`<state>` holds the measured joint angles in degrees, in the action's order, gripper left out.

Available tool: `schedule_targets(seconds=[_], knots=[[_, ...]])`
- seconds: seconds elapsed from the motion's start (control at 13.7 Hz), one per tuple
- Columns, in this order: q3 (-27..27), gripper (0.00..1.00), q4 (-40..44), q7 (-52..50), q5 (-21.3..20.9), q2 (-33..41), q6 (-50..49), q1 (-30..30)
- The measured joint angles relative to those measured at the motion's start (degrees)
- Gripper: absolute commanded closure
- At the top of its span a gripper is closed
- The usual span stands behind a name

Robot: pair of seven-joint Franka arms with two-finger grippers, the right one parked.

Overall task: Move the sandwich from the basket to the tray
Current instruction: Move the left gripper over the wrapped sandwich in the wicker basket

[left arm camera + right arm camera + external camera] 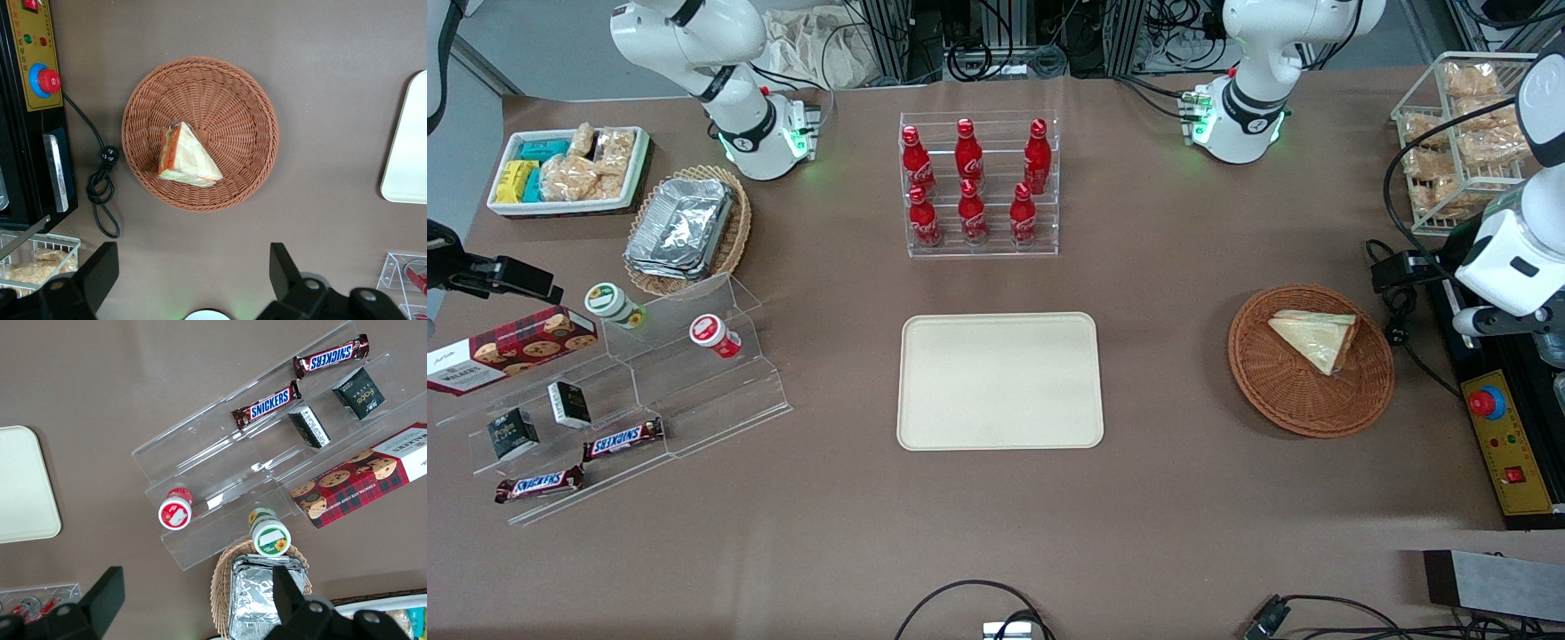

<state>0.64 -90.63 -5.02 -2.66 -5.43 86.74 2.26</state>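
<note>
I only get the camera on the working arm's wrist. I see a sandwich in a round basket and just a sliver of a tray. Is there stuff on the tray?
Observer: No. The front view shows the whole tray, and nothing lies on it.
Operator: What's close to the tray?
Observer: A rack of red bottles stands farther from the front camera than the tray, with a gap between them.
Operator: Where's my gripper?
Observer: The gripper is open. From the front it hangs at the working arm's end of the table, beside the basket rather than over the sandwich.
</note>
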Motion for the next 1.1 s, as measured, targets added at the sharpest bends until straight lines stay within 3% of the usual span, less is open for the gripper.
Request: schedule_targets(seconds=[0.59, 1.1], knots=[[0.25, 0.00, -0.59, -0.92, -0.18, -0.98, -0.58, -0.07], [2.81, 0.00, -17.14, -14.43, -0.12, -0.16, 18.40, -0.40]])
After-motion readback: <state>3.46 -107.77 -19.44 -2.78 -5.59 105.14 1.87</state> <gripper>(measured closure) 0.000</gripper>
